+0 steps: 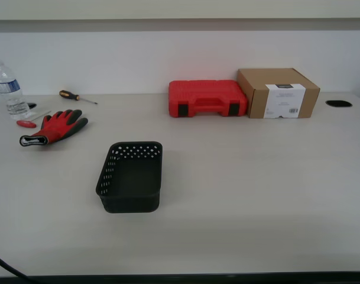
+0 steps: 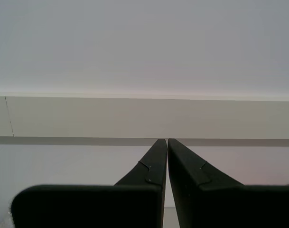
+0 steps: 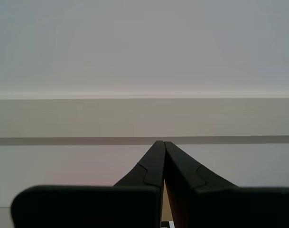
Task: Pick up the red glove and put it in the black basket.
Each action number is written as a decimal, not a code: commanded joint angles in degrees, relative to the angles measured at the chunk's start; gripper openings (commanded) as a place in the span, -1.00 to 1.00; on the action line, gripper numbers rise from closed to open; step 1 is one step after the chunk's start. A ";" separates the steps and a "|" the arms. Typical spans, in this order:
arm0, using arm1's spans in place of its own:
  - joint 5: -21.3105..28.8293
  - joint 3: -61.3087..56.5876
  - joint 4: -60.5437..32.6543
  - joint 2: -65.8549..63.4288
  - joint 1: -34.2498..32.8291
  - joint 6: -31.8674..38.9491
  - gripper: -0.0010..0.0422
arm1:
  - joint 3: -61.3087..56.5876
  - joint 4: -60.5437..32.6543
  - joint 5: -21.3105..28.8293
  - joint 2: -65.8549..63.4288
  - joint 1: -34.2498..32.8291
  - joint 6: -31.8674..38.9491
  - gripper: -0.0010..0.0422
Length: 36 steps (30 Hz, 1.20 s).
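The red glove [image 1: 55, 127], with dark fingertips and a pale-edged cuff, lies flat on the table at the exterior view's left. The black basket [image 1: 131, 176], perforated and empty, stands near the middle of the table, nearer the camera than the glove. Neither arm shows in the exterior view. My first gripper [image 2: 167, 141] is shut, its tips together, and faces a pale wall with nothing held. My second gripper [image 3: 162, 143] is likewise shut on nothing and points at the same wall.
A red tool case [image 1: 207, 98] and a cardboard box [image 1: 278, 93] stand at the back. A water bottle [image 1: 8, 90], a red-handled screwdriver [image 1: 27, 122] and an orange-handled screwdriver [image 1: 76, 96] lie near the glove. A dark hole [image 1: 338, 103] sits in the tabletop at the exterior view's right.
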 commanded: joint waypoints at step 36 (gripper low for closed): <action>0.00 0.07 0.15 -0.02 -0.02 0.15 -0.95 | 12.87 -22.64 -5.18 6.56 0.11 6.03 -0.96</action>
